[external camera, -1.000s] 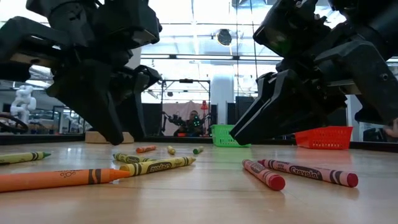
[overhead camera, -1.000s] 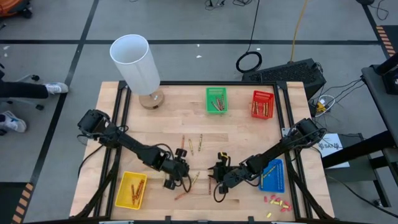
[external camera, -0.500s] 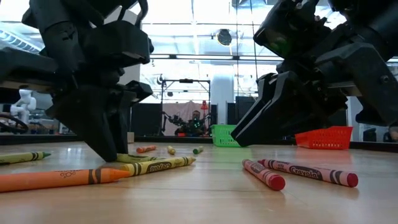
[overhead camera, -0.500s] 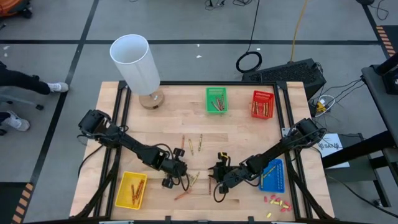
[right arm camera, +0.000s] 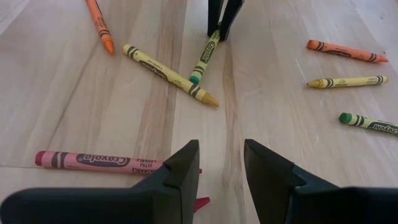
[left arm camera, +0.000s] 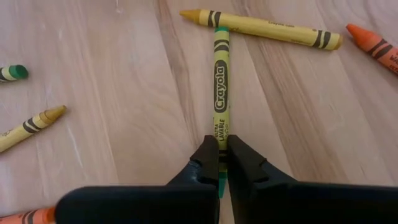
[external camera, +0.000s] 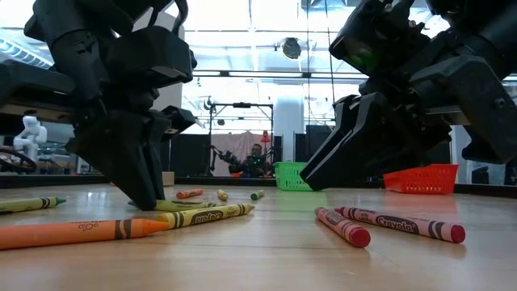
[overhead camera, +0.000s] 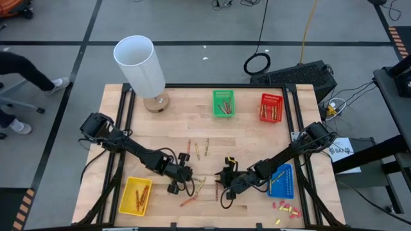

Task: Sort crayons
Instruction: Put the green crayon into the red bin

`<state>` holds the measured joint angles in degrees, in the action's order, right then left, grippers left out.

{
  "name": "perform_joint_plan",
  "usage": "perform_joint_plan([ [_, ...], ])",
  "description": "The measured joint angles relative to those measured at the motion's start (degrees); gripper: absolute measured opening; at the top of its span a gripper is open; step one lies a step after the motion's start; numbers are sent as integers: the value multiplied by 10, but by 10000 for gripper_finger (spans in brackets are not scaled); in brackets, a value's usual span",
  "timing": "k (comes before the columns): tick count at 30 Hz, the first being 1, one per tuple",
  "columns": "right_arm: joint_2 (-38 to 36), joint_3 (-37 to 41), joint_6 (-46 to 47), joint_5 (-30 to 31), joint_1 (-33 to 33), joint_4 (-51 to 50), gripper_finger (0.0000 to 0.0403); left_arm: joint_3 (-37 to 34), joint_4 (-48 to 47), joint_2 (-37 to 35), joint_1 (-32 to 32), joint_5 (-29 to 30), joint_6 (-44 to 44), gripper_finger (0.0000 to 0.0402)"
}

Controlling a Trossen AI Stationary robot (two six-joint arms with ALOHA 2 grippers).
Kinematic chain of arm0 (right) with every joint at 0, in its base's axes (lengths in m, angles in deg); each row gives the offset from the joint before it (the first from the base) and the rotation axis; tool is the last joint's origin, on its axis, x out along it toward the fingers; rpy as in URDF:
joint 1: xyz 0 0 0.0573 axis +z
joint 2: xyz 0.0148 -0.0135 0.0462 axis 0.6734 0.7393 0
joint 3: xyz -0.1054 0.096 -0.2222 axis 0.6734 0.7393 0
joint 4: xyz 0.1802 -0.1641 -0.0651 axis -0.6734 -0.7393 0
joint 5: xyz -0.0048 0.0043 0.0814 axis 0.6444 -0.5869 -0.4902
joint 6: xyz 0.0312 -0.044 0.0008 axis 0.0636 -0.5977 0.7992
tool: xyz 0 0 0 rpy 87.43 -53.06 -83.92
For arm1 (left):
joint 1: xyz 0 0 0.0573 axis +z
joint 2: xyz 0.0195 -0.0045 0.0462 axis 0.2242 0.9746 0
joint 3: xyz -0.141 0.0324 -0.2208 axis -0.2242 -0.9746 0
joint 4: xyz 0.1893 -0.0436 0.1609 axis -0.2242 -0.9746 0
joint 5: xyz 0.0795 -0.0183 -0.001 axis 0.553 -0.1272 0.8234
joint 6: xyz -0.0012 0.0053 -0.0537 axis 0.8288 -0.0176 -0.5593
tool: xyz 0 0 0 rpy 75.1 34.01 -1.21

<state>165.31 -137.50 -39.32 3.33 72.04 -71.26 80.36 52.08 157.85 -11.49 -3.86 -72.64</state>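
Crayons lie scattered on the wooden table (overhead camera: 192, 122). My left gripper (left arm camera: 222, 163) is down at the table, left of centre near the front, shut on a yellow-green crayon (left arm camera: 221, 87). That crayon's far end touches a yellow crayon (left arm camera: 267, 28). In the high view the left gripper (overhead camera: 182, 181) stands left of my right gripper (overhead camera: 226, 186). My right gripper (right arm camera: 221, 171) hovers open just above the table, and a red crayon (right arm camera: 93, 160) lies by one of its fingers. An orange crayon (external camera: 73, 233) and two red ones (external camera: 396, 222) lie nearest the front edge. My left gripper pinches the yellow-green crayon at its near end (left arm camera: 221, 138) between its two fingers. The fingers (external camera: 145, 174) come from above, slanting down. The crayon runs straight on from the fingers, away from the gripper, and lies on the table.
A yellow basket (overhead camera: 135, 196) stands front left, a blue one (overhead camera: 280, 181) front right, a green one (overhead camera: 223, 103) and a red one (overhead camera: 271, 107) at the back. A white cylinder (overhead camera: 140, 64) stands back left. Small red and yellow bits (overhead camera: 286, 207) lie front right.
My left gripper has come down a little and shut its fingers on the end of the yellow-green crayon, which still lies on the table. My right gripper has kept still.
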Motion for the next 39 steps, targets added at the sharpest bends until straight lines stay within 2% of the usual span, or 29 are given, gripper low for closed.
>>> perform_joint_plan([
  [7,0,0,-2,0,0,0,114,2,-2,-8,-2,2,-2,5],
  [18,0,0,-4,1,0,2,114,2,-2,-75,-3,40,-29,4],
  [28,0,0,-4,1,0,3,114,3,0,-164,-3,133,-28,4],
  [31,0,0,-4,1,0,4,114,3,-1,-188,-3,148,2,4],
  [39,0,0,-6,1,0,4,114,3,-1,-221,-3,178,174,4],
])
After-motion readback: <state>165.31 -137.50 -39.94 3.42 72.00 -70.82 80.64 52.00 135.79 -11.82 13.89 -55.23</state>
